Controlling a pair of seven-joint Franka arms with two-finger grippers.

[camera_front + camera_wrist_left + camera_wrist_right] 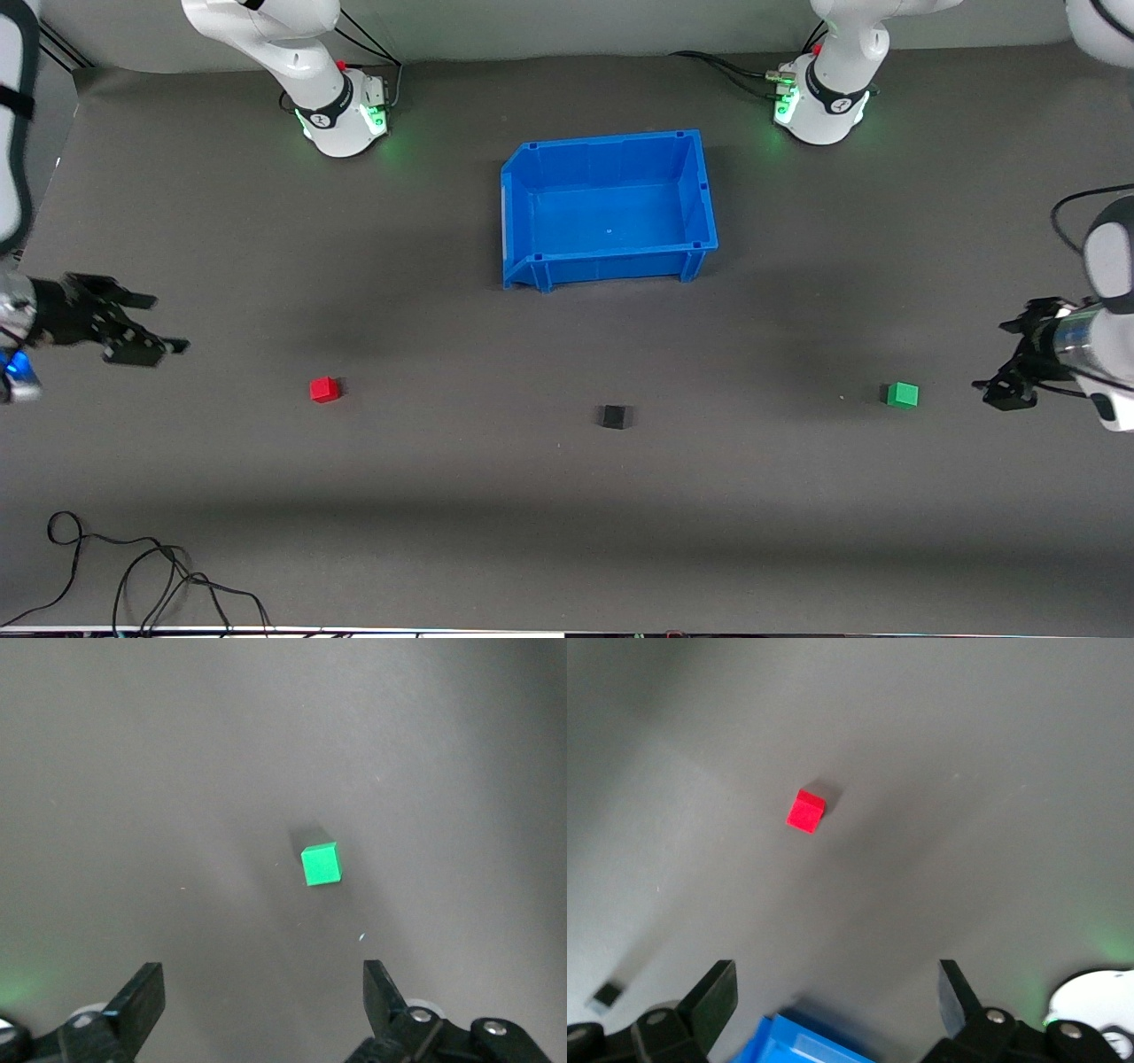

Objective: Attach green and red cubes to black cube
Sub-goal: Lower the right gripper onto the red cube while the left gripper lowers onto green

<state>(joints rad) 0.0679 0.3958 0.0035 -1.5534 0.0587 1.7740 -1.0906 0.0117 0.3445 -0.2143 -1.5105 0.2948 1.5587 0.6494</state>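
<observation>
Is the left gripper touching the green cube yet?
Apart. The left wrist view shows bare table between the open left gripper and the green cube; the front view shows the same gap.

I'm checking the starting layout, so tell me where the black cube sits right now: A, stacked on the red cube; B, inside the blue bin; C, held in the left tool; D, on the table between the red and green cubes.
D: the black cube rests on the table, apart from the red cube and green cube on either side.
</observation>
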